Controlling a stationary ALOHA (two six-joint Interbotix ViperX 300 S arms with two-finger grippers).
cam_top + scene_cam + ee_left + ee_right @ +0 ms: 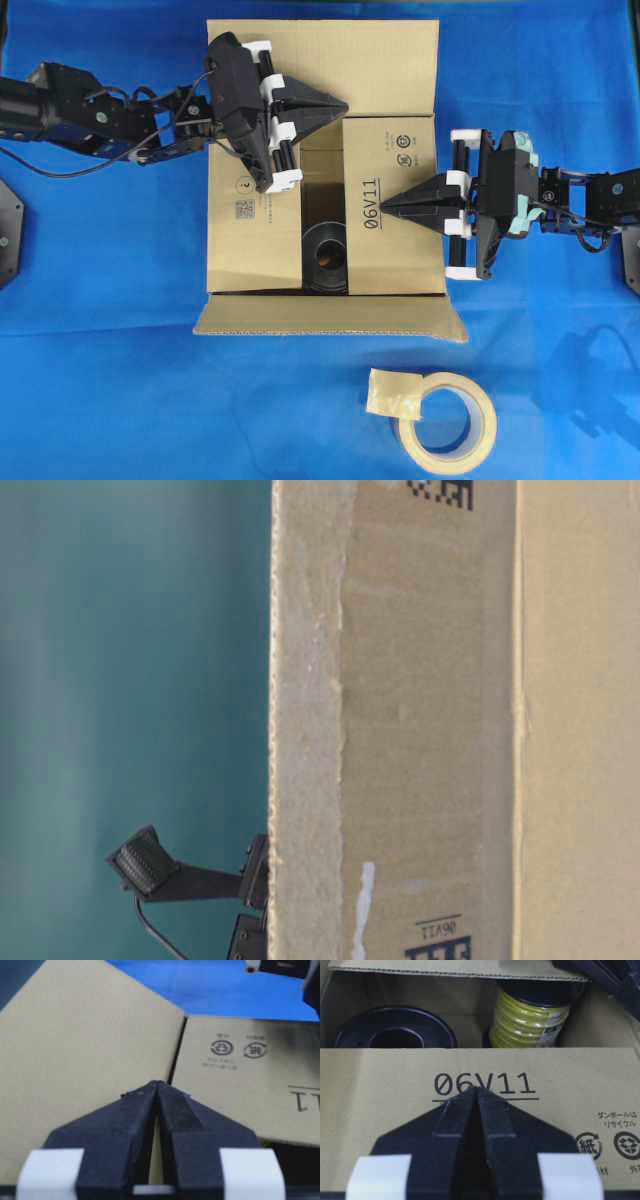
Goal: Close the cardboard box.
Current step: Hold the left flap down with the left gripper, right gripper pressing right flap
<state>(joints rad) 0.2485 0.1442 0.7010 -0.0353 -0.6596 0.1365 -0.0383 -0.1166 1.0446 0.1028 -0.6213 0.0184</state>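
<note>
One cardboard box point(322, 160), stiff, light corrugated flaps; press near free edges; left gripper point(340, 104) at 12 o'clock and right gripper point(388, 205) at 3 o'clock, both pinched closed, empty.

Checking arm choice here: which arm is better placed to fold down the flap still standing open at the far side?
Left, likely: the left pincer sits shut at the far flap; the right pincer rests on the 06V11 flap.
</note>
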